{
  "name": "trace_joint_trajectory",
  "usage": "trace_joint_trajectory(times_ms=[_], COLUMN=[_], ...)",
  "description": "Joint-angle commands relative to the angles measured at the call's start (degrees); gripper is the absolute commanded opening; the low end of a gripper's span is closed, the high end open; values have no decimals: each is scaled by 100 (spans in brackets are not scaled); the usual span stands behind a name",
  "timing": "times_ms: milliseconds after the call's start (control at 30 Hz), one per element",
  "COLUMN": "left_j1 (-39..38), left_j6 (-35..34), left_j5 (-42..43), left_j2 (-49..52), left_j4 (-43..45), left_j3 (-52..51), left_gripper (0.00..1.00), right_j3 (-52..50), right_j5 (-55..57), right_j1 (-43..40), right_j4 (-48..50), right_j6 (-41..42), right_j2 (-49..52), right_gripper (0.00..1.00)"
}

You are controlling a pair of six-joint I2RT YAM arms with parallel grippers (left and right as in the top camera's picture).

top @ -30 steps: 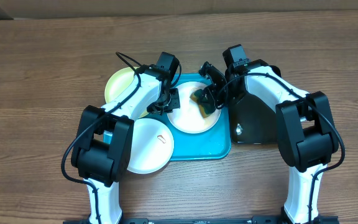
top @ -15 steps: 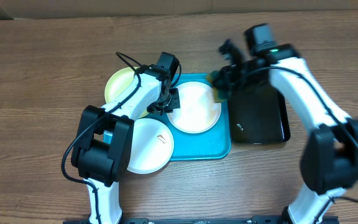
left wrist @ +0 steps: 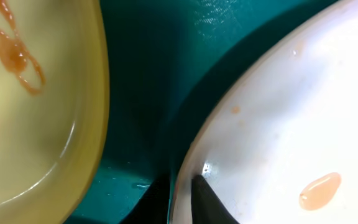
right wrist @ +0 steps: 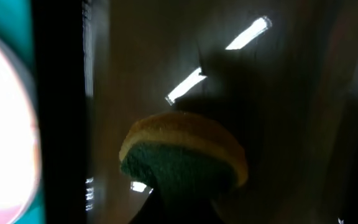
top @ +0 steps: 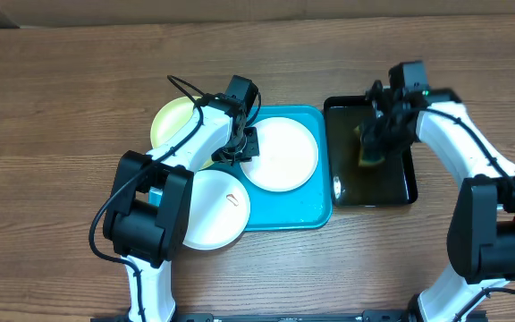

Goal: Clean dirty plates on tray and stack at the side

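Both arms are gripping: the left claw pinches the rim of the white plate lying on the turquoise tray, the right claw clutches a sponge over the black tray, and the yellow-green plate and a second white plate sit at the turquoise tray's left edge.

Left gripper reaches forward, fingers pinching the white plate at its rim. Right gripper points down, sponge clamped between its fingertips.
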Motion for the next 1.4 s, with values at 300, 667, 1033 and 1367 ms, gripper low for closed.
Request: trace_joint_trajectory(times_ms=[300, 667, 1033, 1367], left_j1=[24, 24, 79, 136], left_j6=[4, 9, 310, 310], left_j5=[-81, -205, -422, -420], left_j2=[105, 101, 101, -4], left_j4=[-164, -802, -1652, -1908], left_j3=[-4, 929, 1945, 2159], left_gripper=[4, 4, 4, 4], right_j3=[-109, 1305, 1268, 1268], right_j5=[225, -118, -116, -116], right_j1=[-118, -909, -1019, -1019], right_j4=[299, -1220, -1250, -1231], right_j6=[310, 667, 664, 662], right_j2=[-4, -9, -9, -9], right_gripper=[57, 100, 100, 100])
